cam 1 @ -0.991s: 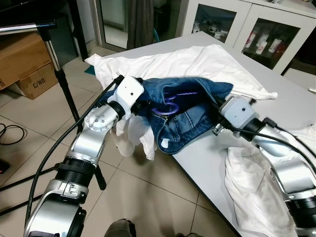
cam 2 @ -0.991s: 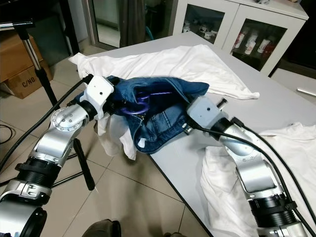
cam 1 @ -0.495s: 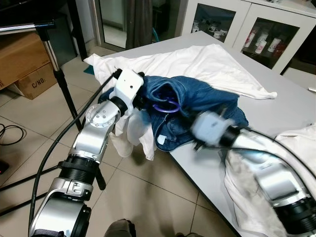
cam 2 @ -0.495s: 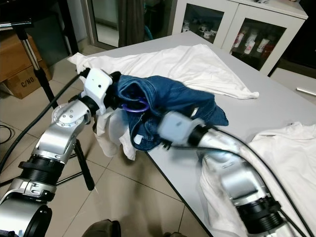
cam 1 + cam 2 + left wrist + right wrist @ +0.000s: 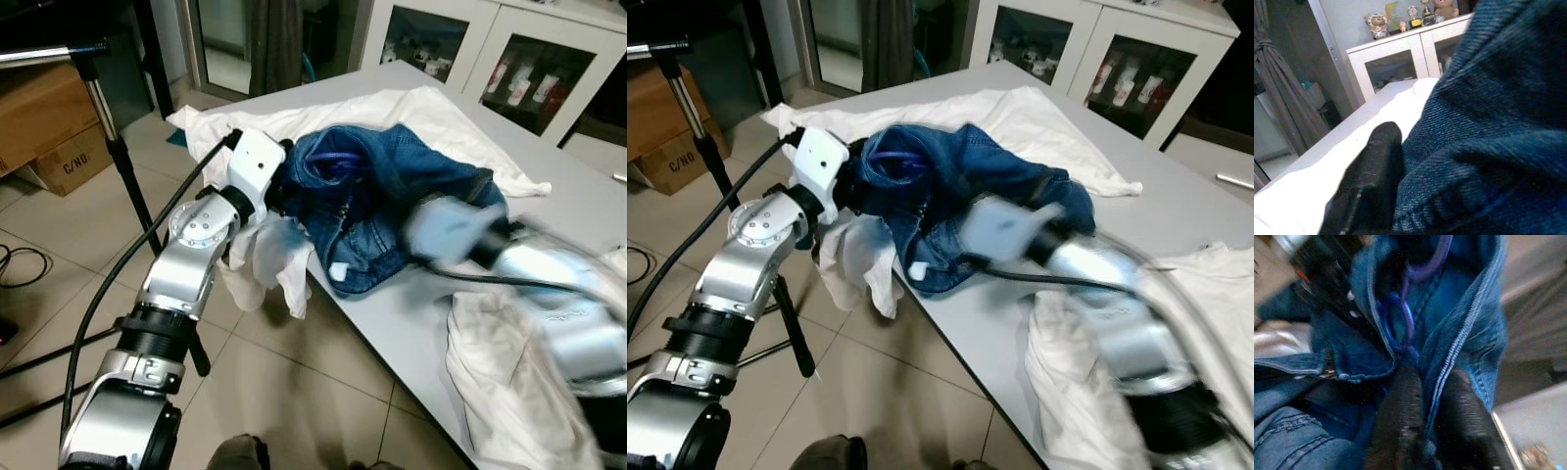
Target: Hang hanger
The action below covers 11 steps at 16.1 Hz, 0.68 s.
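Note:
Blue jeans (image 5: pixel 402 191) lie bunched at the near-left corner of the grey table (image 5: pixel 411 313). A purple hanger (image 5: pixel 333 160) sits inside their open waist, mostly hidden by denim. My left gripper (image 5: pixel 290 182) holds the waistband's left side; in the left wrist view one black finger (image 5: pixel 1371 181) shows, with denim over the rest. My right arm is motion-blurred at the jeans' right side. In the right wrist view my right gripper (image 5: pixel 1432 377) pinches a denim seam between both fingers, just below the purple hanger (image 5: pixel 1400 323).
A white cloth (image 5: pixel 392 113) spreads behind the jeans and hangs off the table corner (image 5: pixel 265 259). Another white garment (image 5: pixel 500 362) lies under my right arm. A stand pole (image 5: pixel 122 157) and cardboard boxes (image 5: pixel 49 127) are on the left; a glass-door cabinet (image 5: pixel 509 69) stands behind.
My right arm swung in toward the jeans and back right, now blurred. The waist opening with the hanger has risen and shifted away from me; the left gripper has kept its hold.

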### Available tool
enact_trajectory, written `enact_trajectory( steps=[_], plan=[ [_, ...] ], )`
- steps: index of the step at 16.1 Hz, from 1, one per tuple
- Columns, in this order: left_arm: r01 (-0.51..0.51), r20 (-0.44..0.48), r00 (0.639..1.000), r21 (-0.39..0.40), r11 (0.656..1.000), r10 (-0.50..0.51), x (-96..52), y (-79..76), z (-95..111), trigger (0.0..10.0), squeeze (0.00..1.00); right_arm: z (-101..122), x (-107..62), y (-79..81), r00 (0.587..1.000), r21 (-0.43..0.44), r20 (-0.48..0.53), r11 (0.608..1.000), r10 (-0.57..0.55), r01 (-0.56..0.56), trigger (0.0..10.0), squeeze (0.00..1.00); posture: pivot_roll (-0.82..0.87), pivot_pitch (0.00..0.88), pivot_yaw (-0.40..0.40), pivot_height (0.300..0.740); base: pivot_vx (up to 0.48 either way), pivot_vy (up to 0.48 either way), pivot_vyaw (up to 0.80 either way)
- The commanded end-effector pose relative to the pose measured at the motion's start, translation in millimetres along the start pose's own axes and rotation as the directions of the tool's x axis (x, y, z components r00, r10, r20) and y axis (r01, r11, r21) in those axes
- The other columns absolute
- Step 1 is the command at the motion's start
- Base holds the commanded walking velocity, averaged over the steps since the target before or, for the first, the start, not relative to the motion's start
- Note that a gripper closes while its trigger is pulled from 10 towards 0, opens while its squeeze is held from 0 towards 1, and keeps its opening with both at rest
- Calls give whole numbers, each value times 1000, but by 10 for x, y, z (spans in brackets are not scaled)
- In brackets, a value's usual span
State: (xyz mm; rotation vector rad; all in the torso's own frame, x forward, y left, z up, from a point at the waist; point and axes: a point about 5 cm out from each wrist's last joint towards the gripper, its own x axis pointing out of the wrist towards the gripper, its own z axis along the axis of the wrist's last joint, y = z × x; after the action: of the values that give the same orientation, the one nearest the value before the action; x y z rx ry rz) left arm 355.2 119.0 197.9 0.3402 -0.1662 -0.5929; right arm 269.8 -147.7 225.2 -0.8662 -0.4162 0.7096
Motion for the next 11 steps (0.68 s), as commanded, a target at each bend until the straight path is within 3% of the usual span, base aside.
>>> enact_trajectory(
  steps=[1,3,4,5,7,9,10,11],
  plan=[
    [0,50,999,6,1000,0,37,40,140,0,0,-9,-58,5,999,32,4,999,33,-33,10000,1000,69,26,-48,740,0,0,0],
    [-6,52,999,7,1000,6,58,64,151,0,0,-68,-213,81,989,109,-15,983,150,-147,10000,1000,54,25,-40,740,0,0,0],
    [-7,53,999,7,1000,6,66,70,158,0,0,-53,-271,98,981,145,-9,971,192,-189,10000,855,51,24,-38,740,0,0,0],
    [-6,54,999,7,1000,6,67,69,158,0,0,-41,-310,82,978,180,-8,963,208,-203,10000,0,49,26,-36,740,0,0,0],
    [-4,49,999,7,1000,4,66,63,140,0,0,-31,-383,81,967,257,1,934,256,-248,10000,0,49,27,-37,740,0,0,0],
    [-3,43,999,7,1000,3,52,59,117,0,0,-30,-406,-83,984,272,16,946,177,-174,10000,0,51,30,-38,740,0,0,0],
    [-1,40,999,7,1000,1,45,62,106,0,0,-92,-391,-273,996,187,-33,980,81,-74,10000,0,52,31,-38,740,0,0,0],
    [8,33,999,15,1000,-8,40,58,94,0,0,-219,-377,-460,991,45,-130,999,-11,17,10000,0,52,31,-38,740,0,0,0]
  ],
)
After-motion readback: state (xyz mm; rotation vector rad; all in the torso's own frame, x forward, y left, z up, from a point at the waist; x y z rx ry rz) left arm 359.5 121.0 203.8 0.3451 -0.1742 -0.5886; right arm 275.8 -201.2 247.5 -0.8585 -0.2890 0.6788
